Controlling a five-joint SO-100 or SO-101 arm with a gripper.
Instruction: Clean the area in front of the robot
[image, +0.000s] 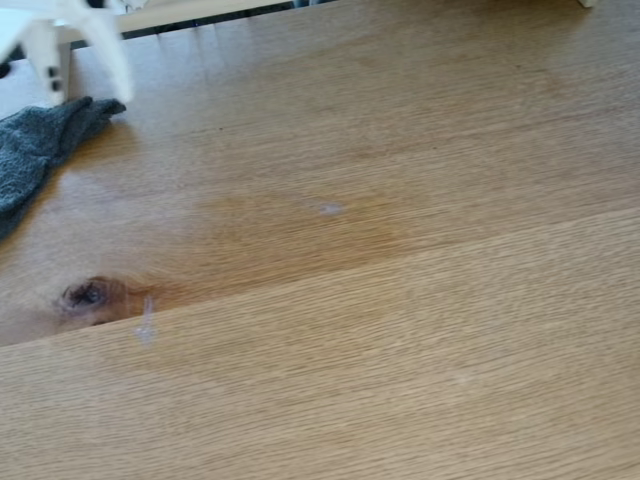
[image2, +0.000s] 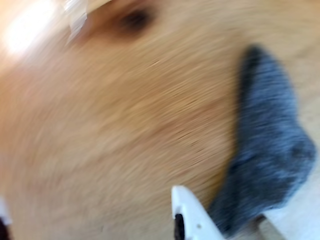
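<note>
White fingers (image: 105, 60) of the gripper (image: 75, 75) show blurred in the upper left of the fixed view, spread apart with nothing between them, just above the tip of a dark grey cloth (image: 40, 150). At the bottom of the wrist view one pointed white finger (image2: 192, 215) shows just beside the cloth (image2: 270, 145).

In the fixed view the cloth lies at the left edge, with its long axis from lower left to upper right. The wooden tabletop (image: 400, 330) takes most of this view. A dark knot (image: 88, 295) sits at the lower left, and a long seam (image: 420, 255) between boards runs up to the right. One whitish smudge (image: 146, 325) is just beside the knot, another smudge (image: 330, 208) is near the middle.
</note>
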